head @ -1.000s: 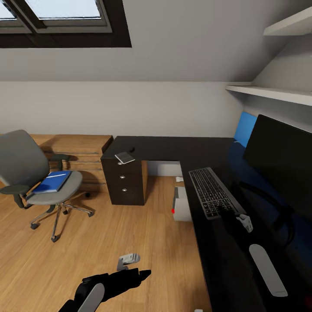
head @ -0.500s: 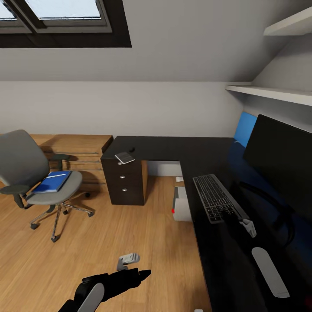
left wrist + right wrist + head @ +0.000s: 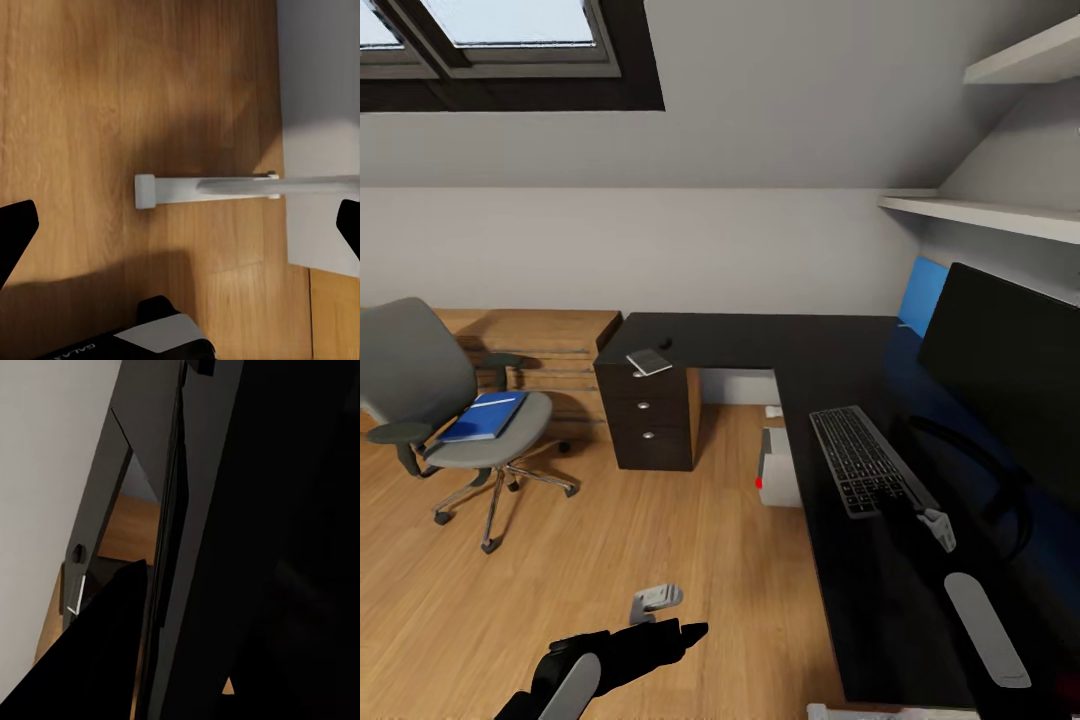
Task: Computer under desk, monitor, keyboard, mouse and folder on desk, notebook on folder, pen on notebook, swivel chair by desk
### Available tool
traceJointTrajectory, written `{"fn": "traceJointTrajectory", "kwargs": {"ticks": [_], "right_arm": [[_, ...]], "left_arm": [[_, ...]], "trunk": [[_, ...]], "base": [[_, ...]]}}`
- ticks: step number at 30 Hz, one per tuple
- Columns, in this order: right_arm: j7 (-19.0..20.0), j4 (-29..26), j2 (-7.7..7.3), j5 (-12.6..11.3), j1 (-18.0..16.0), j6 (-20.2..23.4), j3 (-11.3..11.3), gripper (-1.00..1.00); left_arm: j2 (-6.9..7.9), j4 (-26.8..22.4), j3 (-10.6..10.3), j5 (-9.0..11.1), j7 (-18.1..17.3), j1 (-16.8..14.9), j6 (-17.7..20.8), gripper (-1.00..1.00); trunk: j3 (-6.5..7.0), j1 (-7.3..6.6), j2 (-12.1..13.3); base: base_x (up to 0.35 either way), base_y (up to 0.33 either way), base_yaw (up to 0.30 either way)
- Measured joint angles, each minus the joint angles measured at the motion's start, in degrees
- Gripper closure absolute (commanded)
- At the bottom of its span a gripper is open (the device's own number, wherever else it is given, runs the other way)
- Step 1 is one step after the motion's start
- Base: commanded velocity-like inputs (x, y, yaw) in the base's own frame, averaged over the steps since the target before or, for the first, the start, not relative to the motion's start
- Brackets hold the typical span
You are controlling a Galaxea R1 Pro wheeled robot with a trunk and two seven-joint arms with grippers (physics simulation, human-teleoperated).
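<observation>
While my right gripper (image 3: 905, 510), its grip unreadable, meets the keyboard (image 3: 863, 459) at 1 o'clock, I judge keyboard placement underway; left gripper (image 3: 685, 632) spread, empty. Next, the mouse (image 3: 664, 345), 12 o'clock, needs fetching.

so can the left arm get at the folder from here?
Probably not. The folder lies on the swivel chair across open floor, well beyond the left gripper, which hangs low near the base. Nothing blocks it; the base must drive closer.

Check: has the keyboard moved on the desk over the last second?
Yes. The keyboard has slid away from the desk's front edge toward the monitor, with the right gripper at its near end.
</observation>
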Motion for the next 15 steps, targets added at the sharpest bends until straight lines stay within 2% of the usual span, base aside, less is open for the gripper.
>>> {"fn": "traceJointTrajectory", "kwargs": {"ticks": [5,15], "right_arm": [[0.1,0.55,0.01,-0.7,-0.02,-0.06,-1.63,1.0],[0.28,0.82,0.03,-0.94,-0.02,-0.23,-2.03,1.0]], "left_arm": [[0.02,0.02,-0.02,0.02,0.0,0.01,-0.05,-1.0],[0.0,0.01,-0.02,0.01,0.0,-0.02,-0.02,-1.0]], "trunk": [[0.01,-0.01,0.0],[0.01,-0.02,-0.01]], "base": [[-0.035,0.0,0.0],[-0.004,0.0,0.0]]}}
